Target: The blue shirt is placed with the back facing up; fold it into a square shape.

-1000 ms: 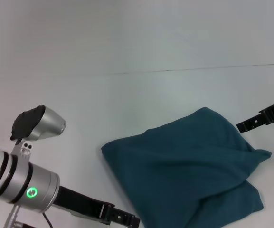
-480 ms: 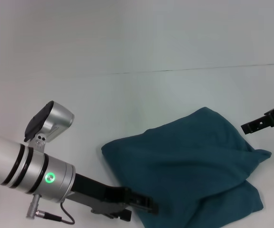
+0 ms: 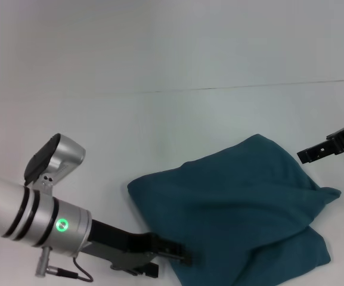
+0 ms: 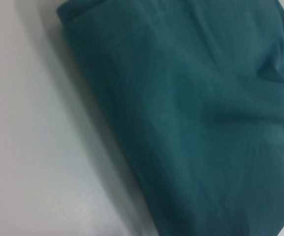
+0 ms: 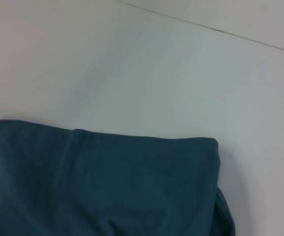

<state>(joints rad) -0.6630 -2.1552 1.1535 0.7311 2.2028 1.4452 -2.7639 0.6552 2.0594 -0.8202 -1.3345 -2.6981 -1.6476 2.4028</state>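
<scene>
Shirt work looks nearly finished: the blue shirt [image 3: 237,208] lies on the table [image 3: 160,53] as a rough folded square; the left gripper [image 3: 180,257] has eased slightly back from its near edge, fingers unreadable; the right gripper [image 3: 315,152] hovers beside the far corner, grip unclear.

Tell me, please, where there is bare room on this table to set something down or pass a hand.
The table is bare across its far half, beyond the thin seam line, and on the robot's left of the blue shirt. The near middle is crowded: the left gripper sits at the shirt's near-left edge, and the right gripper hovers just off its far-right corner.
</scene>
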